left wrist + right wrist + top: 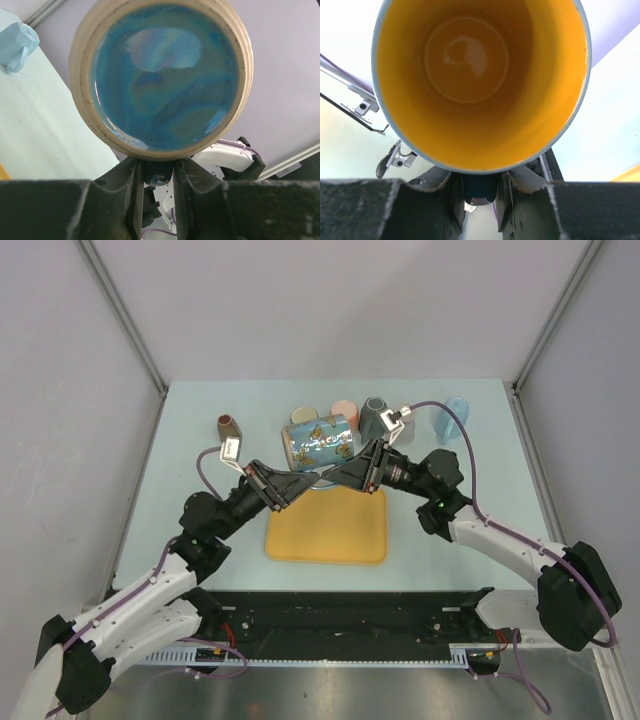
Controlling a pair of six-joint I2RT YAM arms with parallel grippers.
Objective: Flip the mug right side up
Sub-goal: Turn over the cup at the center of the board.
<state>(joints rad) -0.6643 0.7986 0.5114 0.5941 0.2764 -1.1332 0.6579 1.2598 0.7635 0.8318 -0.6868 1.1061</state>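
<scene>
Mug (318, 443) at the centre of the top view, held on its side in the air well above the table, with both grippers meeting at its near side. The left gripper (296, 483) comes from the lower left and faces the base; the right gripper (345, 472) comes from the right and faces the mouth. In each wrist view the mug (165, 75) (480, 85) fills the upper frame. Its dark blue handle is clamped between the fingers of the left gripper (157, 172) and of the right gripper (480, 186). The outer wall is blue with golden leaf-like motifs, the base is glossy blue inside a beige ring, and the interior is yellow.
</scene>
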